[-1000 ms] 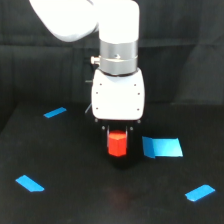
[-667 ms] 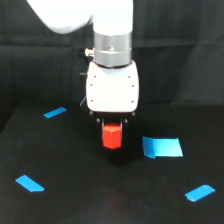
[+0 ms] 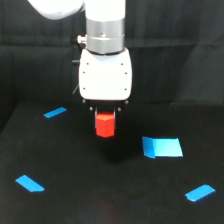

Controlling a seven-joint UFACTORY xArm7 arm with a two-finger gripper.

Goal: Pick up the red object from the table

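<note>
At the lower left of the frame a short strip of bright blue tape (image 3: 30, 183) lies flat on the matte black table (image 3: 75, 200), and higher up, at middle left, a second, thinner blue tape strip (image 3: 55, 112) sits slanted near the table's far edge. Both are well apart from the arm.

In the centre, the white xArm6 arm with its silver wrist ring (image 3: 105, 35) comes down from the top of the frame, ending in a boxy white gripper housing (image 3: 105, 75). Below that housing the dark gripper (image 3: 105, 125) points straight down, and its jaws are drawn in narrow against the small bright red-orange block (image 3: 105, 125), which sits between them. Its top tucks up under the housing, while its lower part hangs below the fingers in plain sight. The block looks to be lifted clear of the table, with a faint dark shadow on the surface beneath it, just below centre.

To the right of the block, near but not touching, a flat blue rectangle of tape (image 3: 162, 147) lies on the table. At the lower right, one more slanted blue tape strip (image 3: 200, 192) rests near the frame's edge. Behind everything hangs a black draped backdrop (image 3: 190, 50).
</note>
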